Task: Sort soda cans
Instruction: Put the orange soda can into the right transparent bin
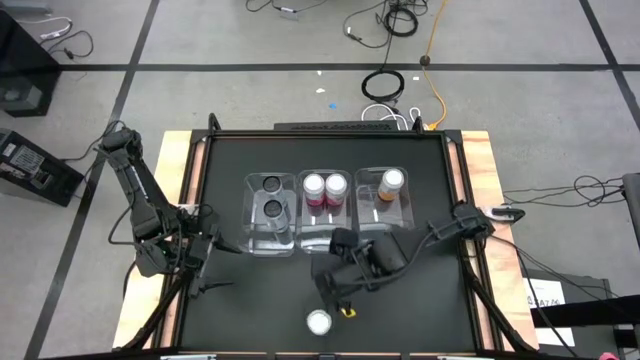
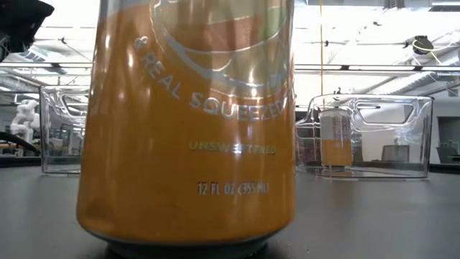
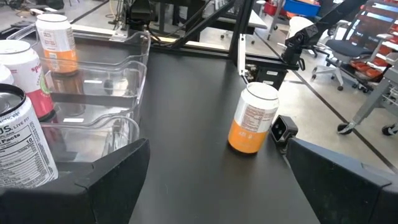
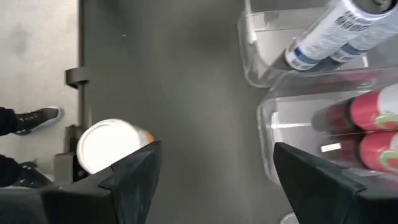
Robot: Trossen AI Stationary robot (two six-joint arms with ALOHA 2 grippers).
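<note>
One orange soda can (image 1: 319,321) stands upright on the table near its front edge. It fills the low view (image 2: 187,122) and also shows in the left wrist view (image 3: 252,118) and the right wrist view (image 4: 106,144). Three clear bins stand mid-table. The left bin holds two white cans (image 1: 270,196), the middle one two pink-red cans (image 1: 324,186), the right one an orange can (image 1: 391,182). My right gripper (image 1: 332,288) is open and empty, above the table just beyond the loose can. My left gripper (image 1: 222,267) is open and empty at the table's left.
The clear bins (image 1: 300,235) stand side by side just beyond my right gripper. A small black camera block (image 1: 347,311) sits beside the loose can. A person's dark shoe (image 4: 34,117) shows on the floor past the table's near edge. Bare black table lies between the grippers.
</note>
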